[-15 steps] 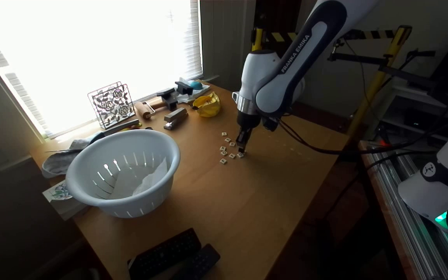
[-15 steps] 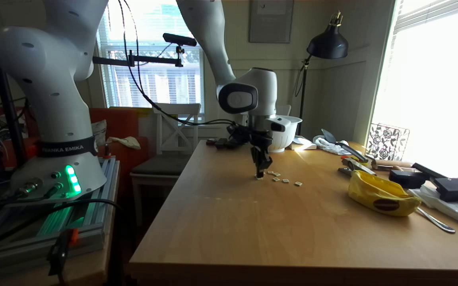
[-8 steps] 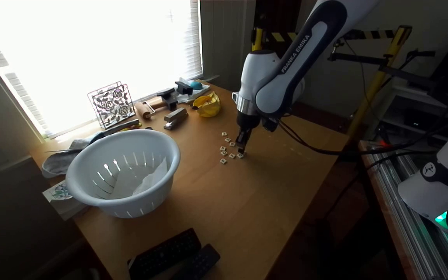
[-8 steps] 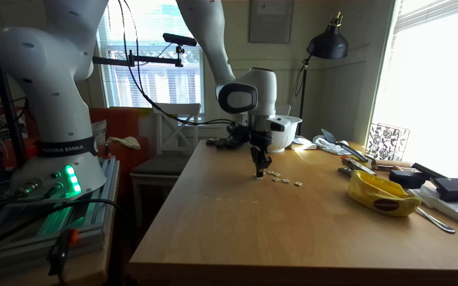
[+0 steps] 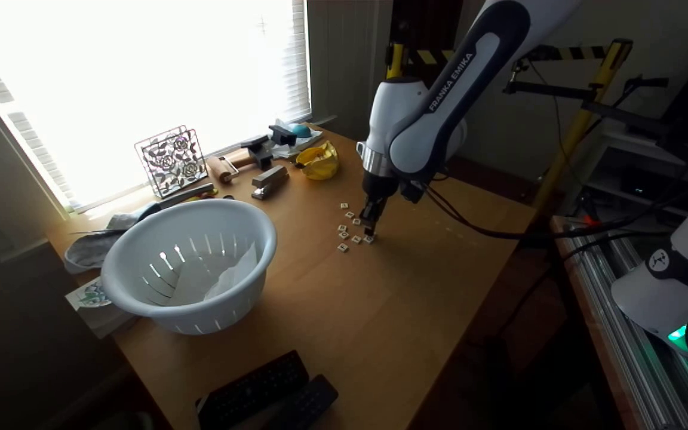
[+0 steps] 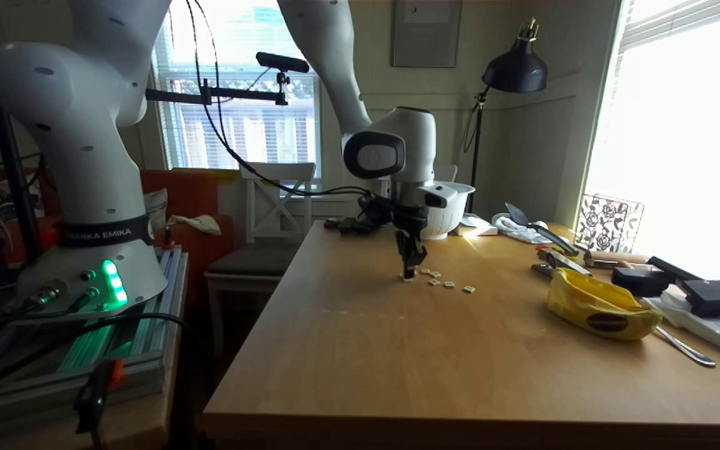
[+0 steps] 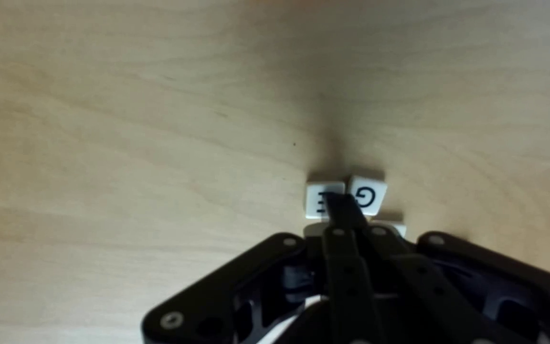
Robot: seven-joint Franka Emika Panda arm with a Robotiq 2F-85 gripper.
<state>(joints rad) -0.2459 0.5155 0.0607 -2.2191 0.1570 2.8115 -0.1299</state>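
My gripper (image 7: 339,203) is shut with nothing visible between its fingers, pointing down at the wooden table (image 6: 460,369). In the wrist view its dark tips cover the right part of a white tile marked E (image 7: 314,200) and the left edge of a tile marked G (image 7: 371,193). Whether the tips press on a tile or hover just above, I cannot tell. Part of a third tile (image 7: 397,228) peeks out behind the fingers. In an exterior view the gripper (image 5: 369,232) stands over a tile (image 5: 369,239) at the right of a loose scatter of several tiles, including one tile (image 5: 343,247) nearer the colander.
A white colander (image 5: 189,257) with paper inside stands on the table. Toward the window lie a stapler (image 5: 270,181), a yellow pouch (image 6: 604,306) and a rose-patterned metal holder (image 5: 171,161). Dark remotes (image 5: 254,388) lie at the near end. A cable (image 6: 272,184) hangs from the arm.
The arm and gripper have shifted very slightly left in an exterior view, and the tile under the tips appears to have moved a touch with them. The gripper has stayed shut.
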